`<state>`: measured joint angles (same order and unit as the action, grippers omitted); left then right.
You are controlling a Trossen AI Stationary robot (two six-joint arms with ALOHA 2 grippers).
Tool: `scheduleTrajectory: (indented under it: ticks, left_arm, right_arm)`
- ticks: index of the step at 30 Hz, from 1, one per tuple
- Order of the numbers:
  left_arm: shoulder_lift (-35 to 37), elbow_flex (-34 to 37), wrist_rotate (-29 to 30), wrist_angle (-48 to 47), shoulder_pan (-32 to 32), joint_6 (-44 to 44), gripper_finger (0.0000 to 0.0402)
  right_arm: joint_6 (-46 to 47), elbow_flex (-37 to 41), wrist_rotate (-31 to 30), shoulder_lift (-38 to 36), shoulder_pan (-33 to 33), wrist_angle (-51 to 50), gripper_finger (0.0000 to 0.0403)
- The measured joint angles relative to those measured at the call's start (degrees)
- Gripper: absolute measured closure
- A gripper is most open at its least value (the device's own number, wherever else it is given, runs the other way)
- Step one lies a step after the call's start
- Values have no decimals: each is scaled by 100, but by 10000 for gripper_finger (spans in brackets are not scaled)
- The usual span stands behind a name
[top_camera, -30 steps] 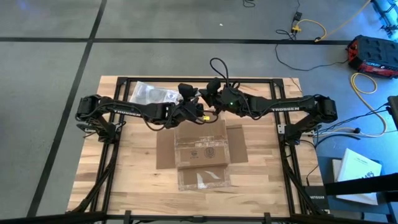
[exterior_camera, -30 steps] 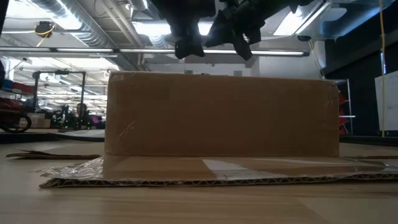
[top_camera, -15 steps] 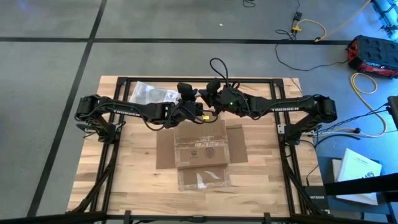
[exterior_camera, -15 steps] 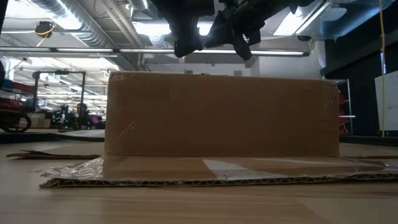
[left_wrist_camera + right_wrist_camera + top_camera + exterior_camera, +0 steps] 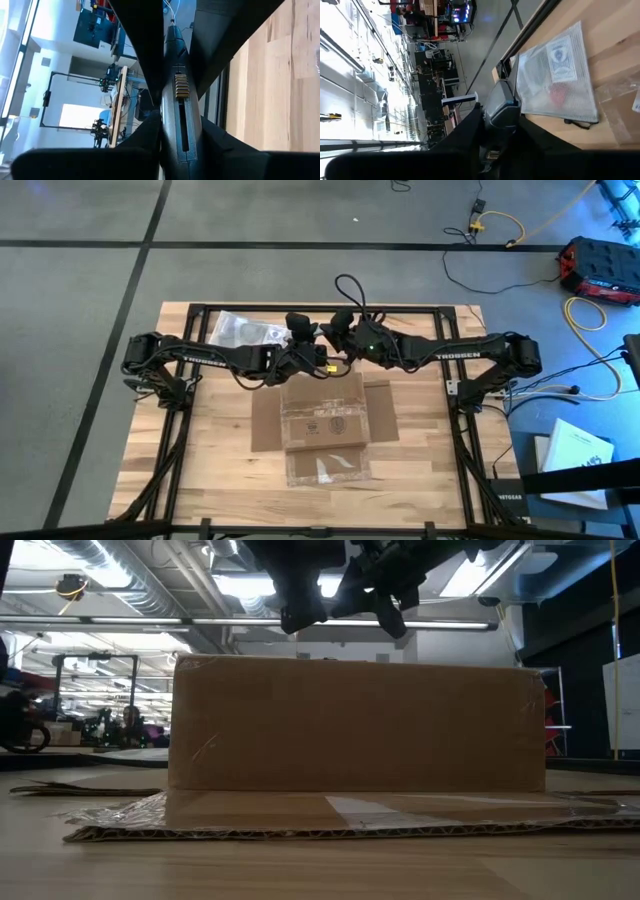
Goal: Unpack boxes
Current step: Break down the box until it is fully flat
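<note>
My one brown cardboard box sits mid-table with flaps spread flat and bare wood on all sides, while my left gripper and right gripper, both narrowed on one dark object, meet above its far edge, beside one plastic bag.

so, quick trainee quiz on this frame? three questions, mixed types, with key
1. True or false: the cardboard box has its flaps folded shut.
2. Where is the clear plastic bag? A: inside the box. B: on the table beyond the box, on the left arm's side. C: on the floor.
3. Fill in: the left gripper and right gripper meet above the box edge nearest the ____.

Key: 1 false, the flaps lie spread out. 2 B. 3 bag.
</note>
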<state>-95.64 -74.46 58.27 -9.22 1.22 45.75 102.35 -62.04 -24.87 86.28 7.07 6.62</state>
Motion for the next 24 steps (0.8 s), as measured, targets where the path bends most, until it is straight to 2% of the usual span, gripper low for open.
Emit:
scheduleTrajectory:
  ticks: [6,17,24]
  left_arm:
    - [-2,0,42,31,26,60,343]
    - [-15,9,128,113,54,138,343]
    - [-15,29,388,-18,95,194,343]
  right_arm:
    - [-475,-7,-47,0,2,-7,325]
    - [-660,-31,127,-20,13,-263,320]
    - [-763,-6,88,-33,2,-379,262]
